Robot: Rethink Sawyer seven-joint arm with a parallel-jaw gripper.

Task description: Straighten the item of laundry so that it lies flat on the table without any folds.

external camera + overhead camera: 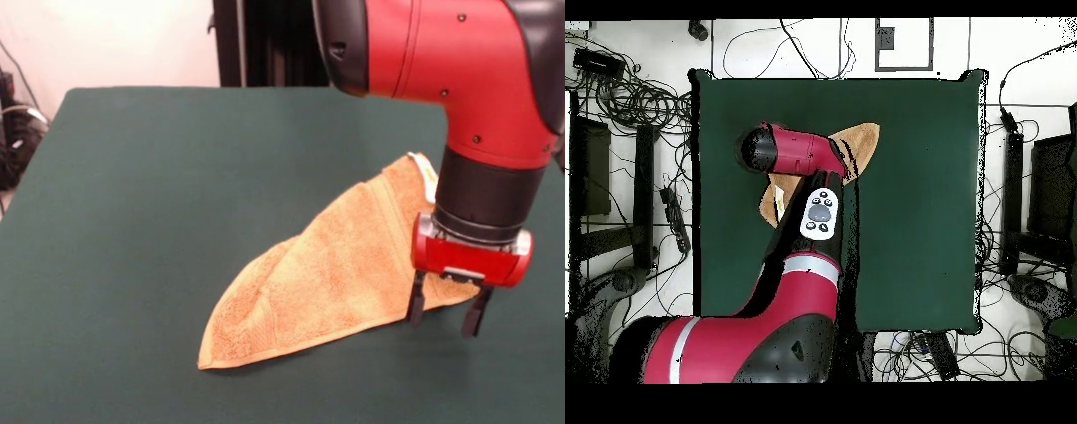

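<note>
You are looking at a robotics lab, not a home. The table (915, 200) wears dark green felt and stands alone as a test bench. Loose cables (625, 95) sprawl across the pale floor at its 9 and 3 o'clock sides, dark equipment racks (590, 165) flank it, and a red industrial arm (780, 290) rises at 6 o'clock.

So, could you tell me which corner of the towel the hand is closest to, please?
The hand stands open at the towel's lower right corner in the front view; the pointed corner and the label corner lie farther off.
</note>
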